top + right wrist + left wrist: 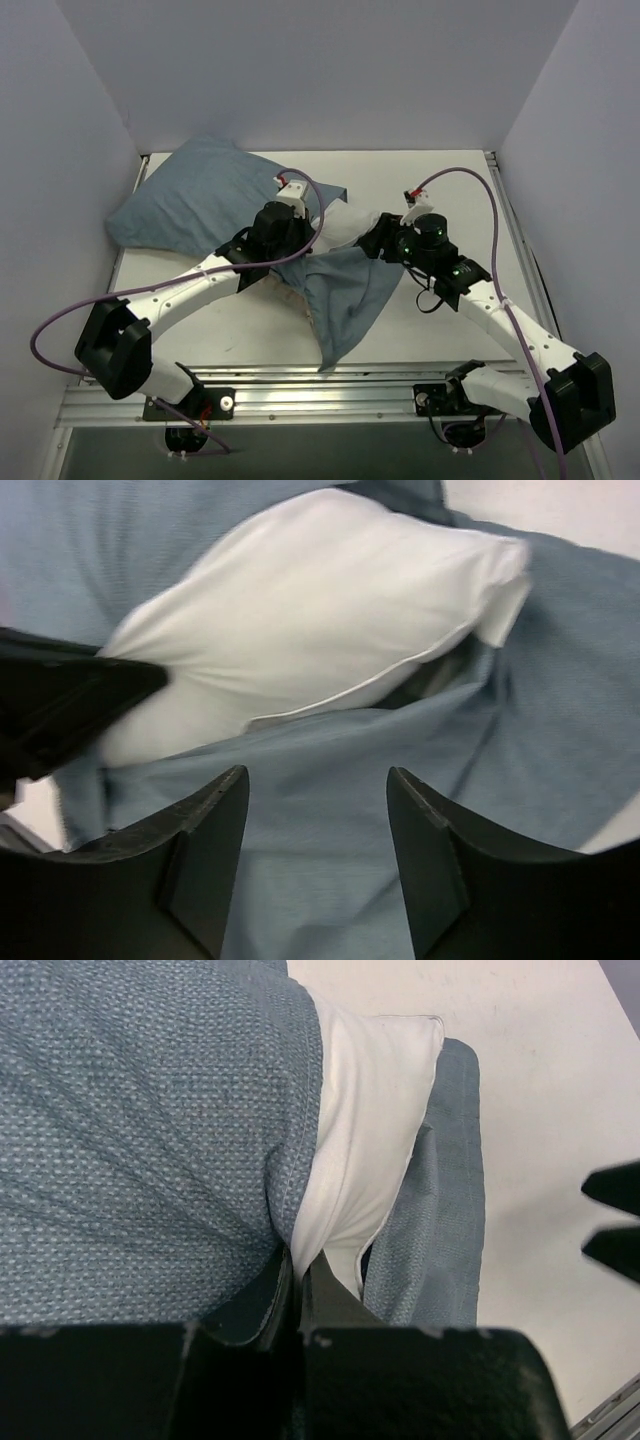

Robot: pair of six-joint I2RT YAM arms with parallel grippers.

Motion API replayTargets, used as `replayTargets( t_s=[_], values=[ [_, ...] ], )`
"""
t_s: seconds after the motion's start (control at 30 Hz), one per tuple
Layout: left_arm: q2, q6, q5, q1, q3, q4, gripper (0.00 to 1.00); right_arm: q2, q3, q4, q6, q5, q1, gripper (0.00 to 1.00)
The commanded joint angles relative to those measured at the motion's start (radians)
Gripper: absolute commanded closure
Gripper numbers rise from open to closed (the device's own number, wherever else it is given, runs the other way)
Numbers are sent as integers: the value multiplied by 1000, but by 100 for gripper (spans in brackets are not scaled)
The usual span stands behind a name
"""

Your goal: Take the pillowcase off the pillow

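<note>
The blue pillowcase (190,200) lies across the table from the far left to the middle, with a loose flap trailing toward the near edge. A white corner of the pillow (345,225) sticks out of its opening between the two grippers. My left gripper (315,222) is shut on the pillow's white edge (370,1110), pinched between its fingers (297,1265), with the pillowcase (130,1130) bulging to its left. My right gripper (378,240) is open (318,780), its fingers just above the pillowcase flap (340,830), below the exposed pillow (300,610).
The white table (440,190) is boxed in by pale walls on the left, back and right. A metal rail (330,385) runs along the near edge. Purple cables (60,320) loop beside both arms. The left gripper's body (60,700) sits close to the right gripper.
</note>
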Motion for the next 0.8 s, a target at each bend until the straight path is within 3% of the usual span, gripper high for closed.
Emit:
replayTargets(
  t_s=[0.0, 0.23, 0.43, 0.57, 0.77],
  values=[
    [30, -43, -14, 8, 86, 141, 98, -10, 11, 1, 66, -30, 75, 46],
    [75, -46, 3, 8, 142, 132, 98, 102, 26, 89, 60, 32, 247, 38],
    [70, -31, -7, 8, 148, 128, 98, 171, 6, 138, -13, 16, 261, 38],
    [75, -28, -6, 10, 145, 134, 98, 184, -15, 158, -64, 0, 264, 47],
    [65, -2, -4, 8, 139, 93, 98, 161, 9, 115, -128, -10, 264, 44]
  ],
)
